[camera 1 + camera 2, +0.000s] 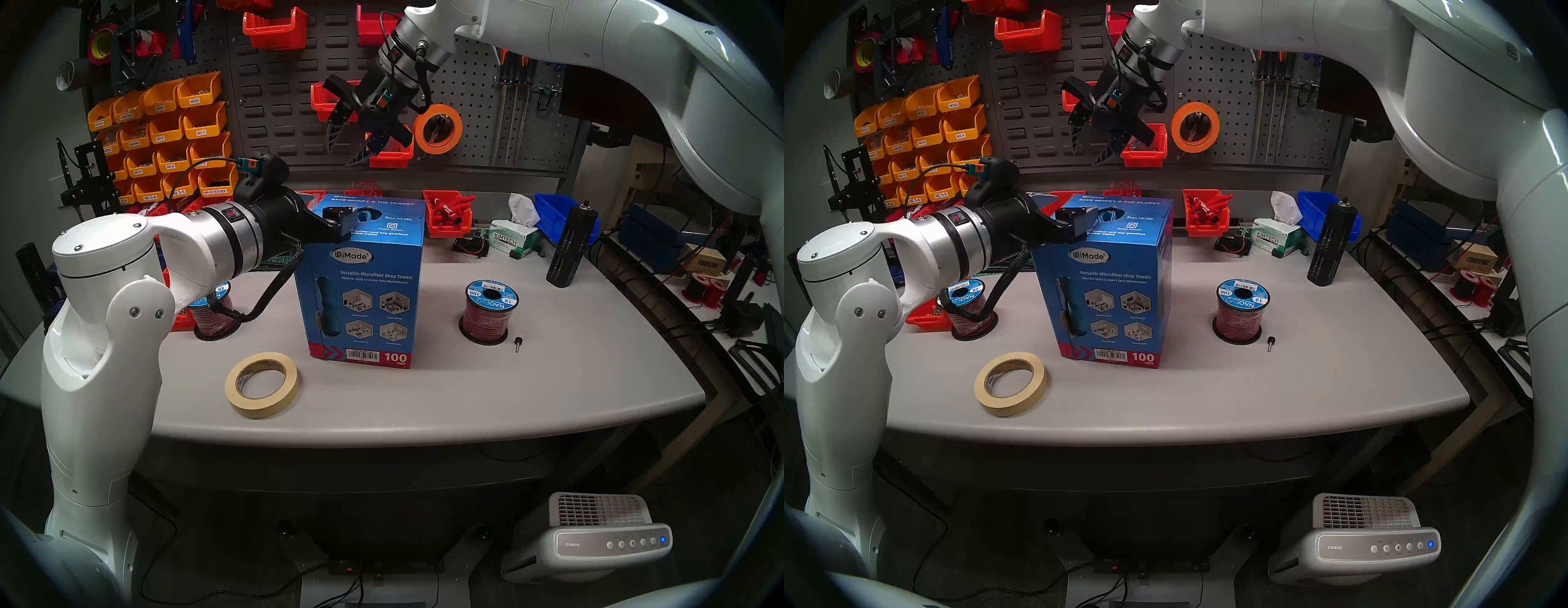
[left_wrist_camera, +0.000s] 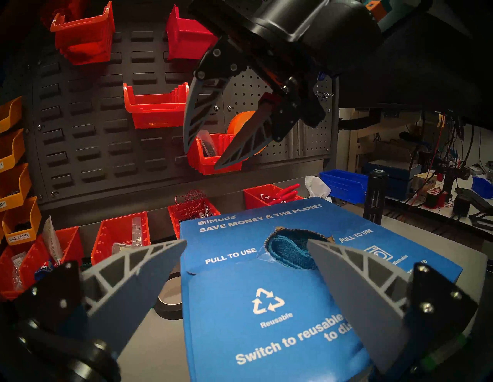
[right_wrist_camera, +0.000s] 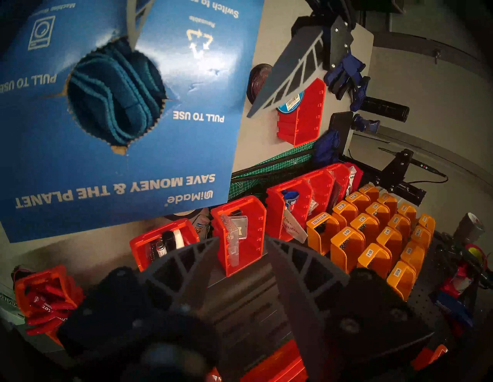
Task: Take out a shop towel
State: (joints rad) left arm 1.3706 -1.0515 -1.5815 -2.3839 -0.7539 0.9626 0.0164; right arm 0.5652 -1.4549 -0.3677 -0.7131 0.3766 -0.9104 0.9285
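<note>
My left gripper (image 2: pixel 246 244) reaches in level from the left at the top of the blue carton (image 1: pixel 365 288), its jaws spread wide: one finger hangs off the carton's left edge, the other lies over the lid beside the round torn opening. I cannot tell whether that finger actually touches the cardboard. It grasps nothing. The shop towel (image 3: pixel 117 93) sits folded inside that opening, its bright blue ribbed folds filling the hole between the two "PULL TO USE" prints; more of it shows through the slot down the carton's front (image 1: pixel 329 305). None of it stands above the lid. My right gripper (image 1: pixel 345 146) hangs well above the carton, in front of the pegboard (image 1: pixel 271 85) and its red bins, pointing down and toward the left. Its fingers (image 2: pixel 192 120) stand partly apart with a clear gap between the tips, and nothing is in them. The carton stands upright near the middle of the grey table (image 1: pixel 466 395). A roll of masking tape (image 1: pixel 261 385) lies flat at its front left, and a spool of red wire (image 1: pixel 488 310) stands to its right, with a second spool (image 1: pixel 212 314) on the left behind my forearm. Farther back on the right is a Kimtech tissue box (image 1: pixel 513 237) with white tissue sticking up.
</note>
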